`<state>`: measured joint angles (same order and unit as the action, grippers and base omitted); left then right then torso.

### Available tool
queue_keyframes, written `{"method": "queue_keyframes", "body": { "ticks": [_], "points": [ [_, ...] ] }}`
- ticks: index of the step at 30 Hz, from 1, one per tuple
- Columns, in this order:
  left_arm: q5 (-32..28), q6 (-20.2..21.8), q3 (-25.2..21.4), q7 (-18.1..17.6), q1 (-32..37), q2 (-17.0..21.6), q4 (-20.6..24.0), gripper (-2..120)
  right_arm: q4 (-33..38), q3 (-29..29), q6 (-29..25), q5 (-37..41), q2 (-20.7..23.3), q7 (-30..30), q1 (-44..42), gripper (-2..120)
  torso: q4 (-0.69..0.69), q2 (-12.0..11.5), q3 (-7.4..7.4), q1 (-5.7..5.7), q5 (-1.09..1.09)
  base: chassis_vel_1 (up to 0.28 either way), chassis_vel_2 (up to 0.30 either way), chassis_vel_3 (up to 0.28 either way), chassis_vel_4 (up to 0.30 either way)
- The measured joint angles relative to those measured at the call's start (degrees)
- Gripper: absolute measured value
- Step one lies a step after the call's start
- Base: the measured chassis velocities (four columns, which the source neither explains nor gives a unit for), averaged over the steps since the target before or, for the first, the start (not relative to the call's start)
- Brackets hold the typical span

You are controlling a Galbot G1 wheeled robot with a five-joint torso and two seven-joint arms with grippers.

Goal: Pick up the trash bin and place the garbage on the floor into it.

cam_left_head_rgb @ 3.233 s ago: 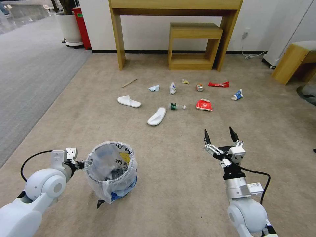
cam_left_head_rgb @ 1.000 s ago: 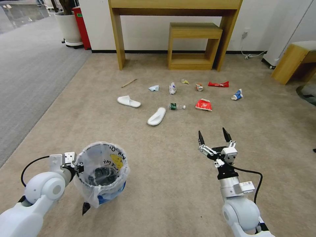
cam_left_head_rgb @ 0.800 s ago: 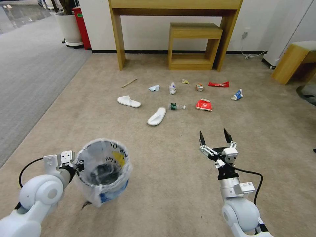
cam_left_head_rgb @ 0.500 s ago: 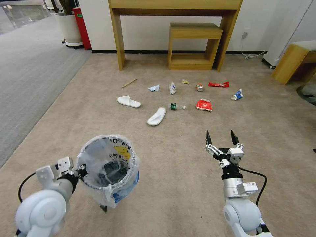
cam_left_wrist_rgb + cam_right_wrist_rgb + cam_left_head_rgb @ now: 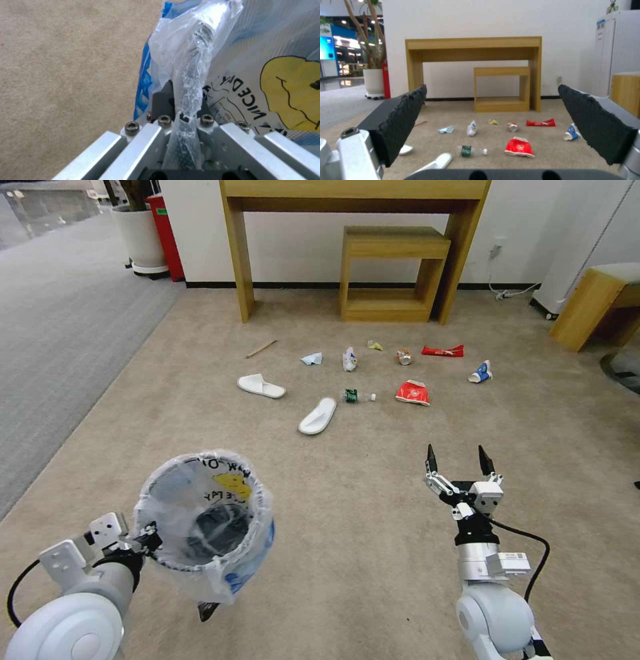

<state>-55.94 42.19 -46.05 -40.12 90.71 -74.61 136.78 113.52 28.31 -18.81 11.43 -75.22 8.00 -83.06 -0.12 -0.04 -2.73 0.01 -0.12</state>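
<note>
- Head view: beige floor (image 5: 373, 527) carries the garbage (image 5: 360, 373) near a wooden table (image 5: 353, 200). Left gripper (image 5: 148, 533) holds the bin (image 5: 203, 520) above the floor; right gripper (image 5: 460, 463) hangs spread, empty.
- Left wrist view: fingers (image 5: 163, 100) clenched on the bin's (image 5: 253, 62) bagged rim.
- Right wrist view: garbage (image 5: 519, 147) lies ahead, between the parted fingers (image 5: 403, 120).

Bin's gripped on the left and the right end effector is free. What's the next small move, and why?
Probably roll forward toward the litter. The left end effector is clamped on the trash bin rim through its liner, and the open right end effector hangs short of the nearest white slipper and green-labelled bottle on the floor.
</note>
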Motion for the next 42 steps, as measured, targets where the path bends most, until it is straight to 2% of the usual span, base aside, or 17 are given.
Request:
{"method": "queue_keyframes", "body": {
  "ticks": [20, 30, 42],
  "points": [
    [-0.3, -0.1, -1.3, 0.5, 1.1, -2.1, 1.0, 0, 1.5, 0.2, -0.8, -0.6, -0.2, 0.7, -1.5, 100, 0.0, 0.0, 0.0, 0.0, 0.01, 0.018, 0.018, -0.023, -0.022],
    [0.0, -0.1, -1.0, 0.6, 1.2, -2.2, 1.1, 0, 2.1, 0.1, -0.8, -1.0, -0.3, 0.7, -1.7, 100, 0.0, 0.0, 0.0, 0.0, -0.03, 0.202, 0.206, -0.191, -0.21],
    [1.0, -0.1, -1.0, 1.0, 1.4, -2.2, 1.0, 0, 2.1, 0.0, -0.9, -1.4, -0.4, 0.6, -1.8, 100, 0.0, 0.0, 0.0, 0.0, 0.01, 0.315, 0.303, -0.314, -0.299]
  ]
}}
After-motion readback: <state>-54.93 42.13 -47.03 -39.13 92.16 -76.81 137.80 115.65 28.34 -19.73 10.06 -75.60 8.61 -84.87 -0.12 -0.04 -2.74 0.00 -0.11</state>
